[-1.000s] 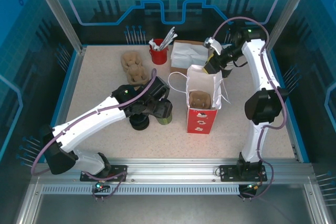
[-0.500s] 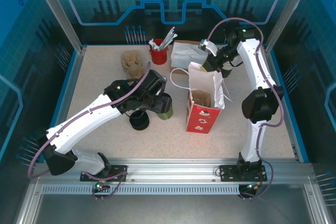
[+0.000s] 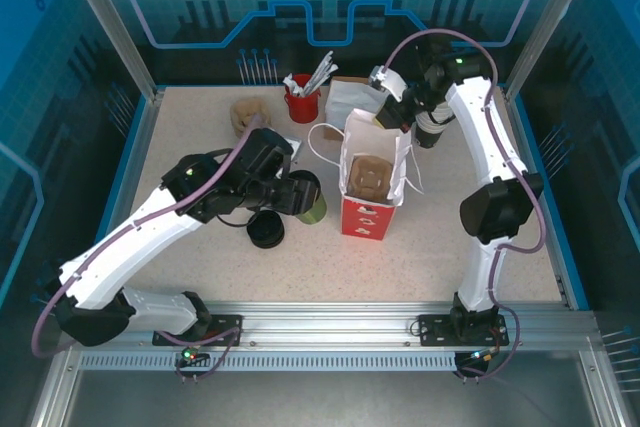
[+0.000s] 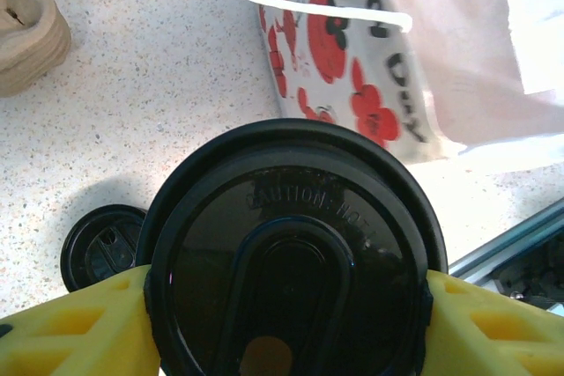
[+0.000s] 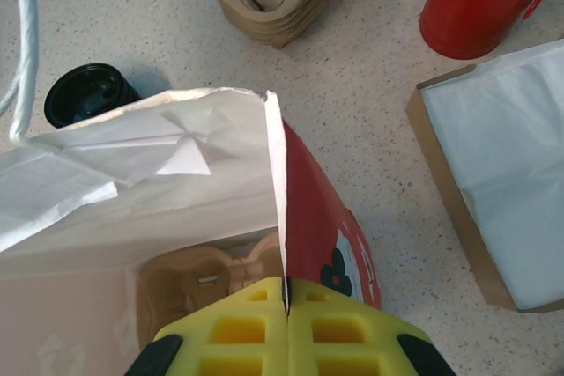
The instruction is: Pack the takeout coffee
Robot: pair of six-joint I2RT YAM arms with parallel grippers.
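**Coffee poised beside the bag**

My left gripper point(image 4: 291, 305) grips the lidded takeout coffee point(image 4: 291, 217), jaws partly spread, just left of the paper bag point(image 3: 362, 219). My right gripper point(image 5: 285, 310), closed tight, pinches the bag's rim, likely to hold its mouth open.

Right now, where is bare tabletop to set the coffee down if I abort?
Widest free patch: the near strip of table in front of the bag. Also bare between bag and right arm. Crowded along the far edge: cup carriers, red cup, napkin box. The lid stack sits close beside the held coffee.
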